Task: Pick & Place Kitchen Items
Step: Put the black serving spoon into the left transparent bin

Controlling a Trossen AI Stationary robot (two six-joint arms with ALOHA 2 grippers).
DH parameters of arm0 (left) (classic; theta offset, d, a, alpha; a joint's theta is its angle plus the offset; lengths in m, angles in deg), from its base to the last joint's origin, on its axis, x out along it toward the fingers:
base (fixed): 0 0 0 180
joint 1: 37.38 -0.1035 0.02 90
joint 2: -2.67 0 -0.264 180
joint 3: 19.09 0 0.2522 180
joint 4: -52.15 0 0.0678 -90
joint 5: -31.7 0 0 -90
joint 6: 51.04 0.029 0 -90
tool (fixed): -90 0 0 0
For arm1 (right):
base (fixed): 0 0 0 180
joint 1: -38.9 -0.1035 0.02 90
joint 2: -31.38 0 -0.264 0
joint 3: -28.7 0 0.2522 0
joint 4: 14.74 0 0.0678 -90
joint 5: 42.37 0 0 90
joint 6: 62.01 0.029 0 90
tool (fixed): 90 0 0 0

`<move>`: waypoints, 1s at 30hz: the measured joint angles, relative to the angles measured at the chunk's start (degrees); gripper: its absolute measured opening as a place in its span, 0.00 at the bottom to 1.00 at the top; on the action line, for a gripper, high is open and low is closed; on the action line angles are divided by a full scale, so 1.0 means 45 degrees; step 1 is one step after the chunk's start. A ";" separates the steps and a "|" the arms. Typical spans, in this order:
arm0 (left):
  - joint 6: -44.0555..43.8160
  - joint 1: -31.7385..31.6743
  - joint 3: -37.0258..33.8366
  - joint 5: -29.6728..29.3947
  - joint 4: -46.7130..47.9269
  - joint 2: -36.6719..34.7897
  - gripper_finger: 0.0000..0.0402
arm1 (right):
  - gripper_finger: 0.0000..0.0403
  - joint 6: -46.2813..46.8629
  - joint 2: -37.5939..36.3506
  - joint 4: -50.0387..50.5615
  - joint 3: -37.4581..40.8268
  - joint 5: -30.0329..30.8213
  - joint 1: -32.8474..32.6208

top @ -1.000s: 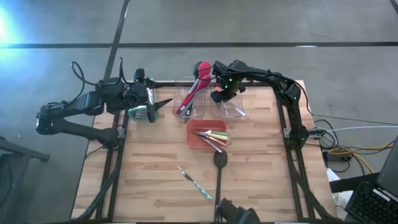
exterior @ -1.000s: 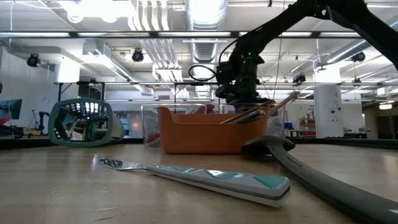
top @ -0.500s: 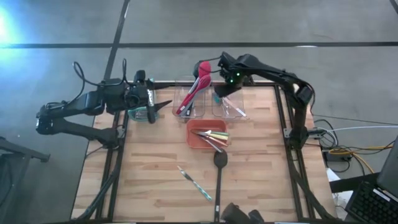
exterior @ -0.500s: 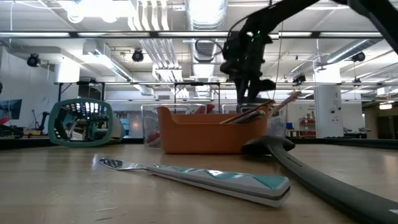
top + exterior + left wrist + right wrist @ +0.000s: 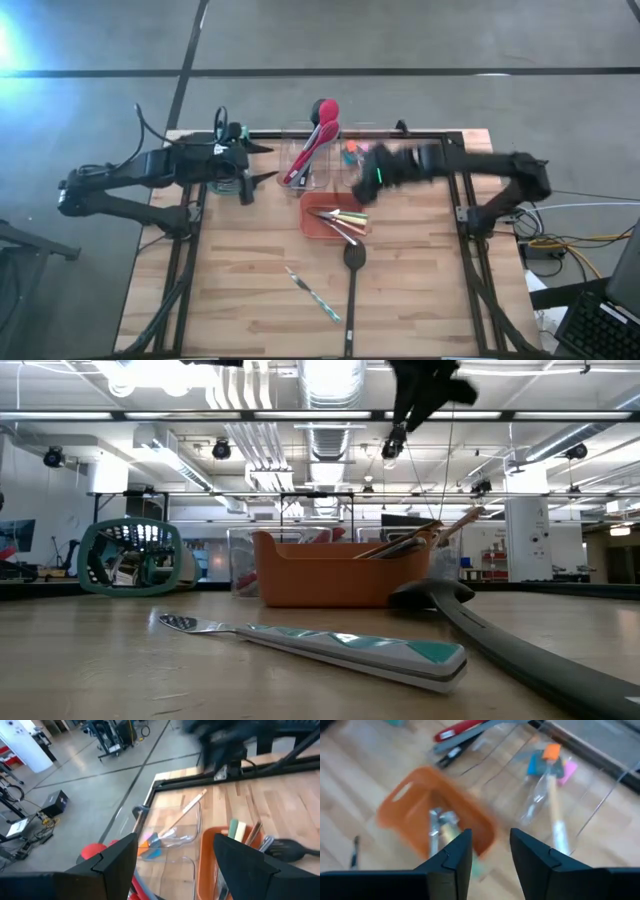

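Note:
Red, black and grey long-handled spoons and spatulas [image 5: 312, 143] stand in a clear tub. A second clear tub [image 5: 362, 170] holds a wooden-handled tool [image 5: 552, 815] and tiny orange, blue and pink pieces [image 5: 550, 761]. Thin green-yellow-handled tools [image 5: 340, 217] lie in the orange tray [image 5: 312, 222]. A black spoon [image 5: 352, 285] and a teal-handled knife [image 5: 315, 293] lie on the table. My right gripper [image 5: 490, 857] is open and empty, high over the tray and second tub; it also shows in the low view [image 5: 415, 400]. My left gripper [image 5: 175, 865] is open and empty at the far left, beside the tubs.
A metal box grater with teal trim [image 5: 228, 183] lies under my left arm at the far left. The tubs and tray crowd the table's far middle. The black spoon's bowl [image 5: 354, 255] lies just at the tray's near side.
My right gripper has risen from low over the second tub at the far edge and swung fast toward the table's near side, over the tub and the orange tray. It has let go of the wooden-handled tool in the second tub. My left gripper has turned at the wrist in place.

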 joint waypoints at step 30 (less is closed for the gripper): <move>0.0428 0.0000 -0.0496 -0.0002 -0.0380 0.0039 0.66 | 0.27 1.6358 0.6514 -0.3785 0.1663 0.4140 -0.9033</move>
